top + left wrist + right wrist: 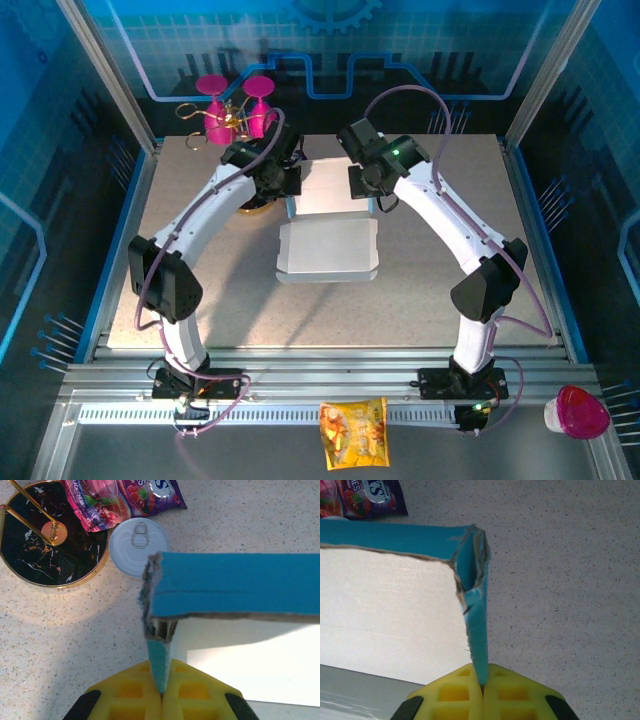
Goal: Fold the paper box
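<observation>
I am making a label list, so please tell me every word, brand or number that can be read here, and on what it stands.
"CHERRY": on the red snack packet; the letters before it are unclear.
"S": on the purple snack packet; the rest is cut off.
Too small to read: the print on the orange packet.
No text seen on the paper box or the can lid.

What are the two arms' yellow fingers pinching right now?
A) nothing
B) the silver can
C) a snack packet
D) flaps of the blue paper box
D: the left fingers and right fingers are each shut on a thin blue flap of the paper box.
</observation>
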### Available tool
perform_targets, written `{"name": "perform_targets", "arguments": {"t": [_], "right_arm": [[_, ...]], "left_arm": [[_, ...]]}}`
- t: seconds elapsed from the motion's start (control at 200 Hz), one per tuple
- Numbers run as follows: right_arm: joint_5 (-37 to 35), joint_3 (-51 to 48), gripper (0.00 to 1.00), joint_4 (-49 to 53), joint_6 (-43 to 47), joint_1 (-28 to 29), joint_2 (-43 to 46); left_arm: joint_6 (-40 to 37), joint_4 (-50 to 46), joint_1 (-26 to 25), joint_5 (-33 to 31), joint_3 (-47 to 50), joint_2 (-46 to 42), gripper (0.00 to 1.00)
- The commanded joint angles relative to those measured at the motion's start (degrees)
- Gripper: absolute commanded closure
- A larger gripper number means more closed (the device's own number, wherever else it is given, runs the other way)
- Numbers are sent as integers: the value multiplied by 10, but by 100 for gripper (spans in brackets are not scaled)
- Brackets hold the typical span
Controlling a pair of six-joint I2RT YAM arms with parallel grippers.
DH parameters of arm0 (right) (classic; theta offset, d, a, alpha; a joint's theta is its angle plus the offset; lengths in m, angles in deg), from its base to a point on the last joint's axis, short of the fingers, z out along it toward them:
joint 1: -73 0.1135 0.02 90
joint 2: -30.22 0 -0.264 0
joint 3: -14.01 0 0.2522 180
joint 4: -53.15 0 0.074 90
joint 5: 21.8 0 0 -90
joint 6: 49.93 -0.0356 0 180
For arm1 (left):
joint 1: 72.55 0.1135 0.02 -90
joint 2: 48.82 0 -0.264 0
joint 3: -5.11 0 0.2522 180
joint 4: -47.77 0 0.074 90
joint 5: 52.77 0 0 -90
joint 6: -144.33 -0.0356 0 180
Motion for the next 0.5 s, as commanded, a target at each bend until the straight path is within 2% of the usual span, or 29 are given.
{"name": "perform_targets", "arguments": {"t": [0.0,0.05,0.09,0.13,0.245,0.27,0.33,0.41,0.495], "right_arm": [[-13,-11,100,0,-16,-8,22],[-13,-20,100,-4,-18,-10,26],[-9,-29,100,-8,-23,-12,30],[-1,-42,100,-15,-28,-18,37],[20,-87,100,-35,-47,-43,61],[30,-100,100,-41,-52,-52,68],[45,-131,100,-56,-65,-72,87],[66,-171,100,-73,-86,-103,112],[82,-214,100,-91,-110,-137,140]], "left_arm": [[-16,-31,-14,-27,-26,6,99],[-11,-42,-16,-28,-35,4,79],[-6,-51,-18,-29,-43,4,68],[3,-60,-19,-28,-51,-1,62],[47,-77,-19,-20,-66,-32,52],[61,-82,-19,-19,-69,-41,47],[104,-92,-19,-11,-65,-65,44],[162,-101,-20,13,-46,-100,44],[243,-89,-23,52,17,-149,46]]}}
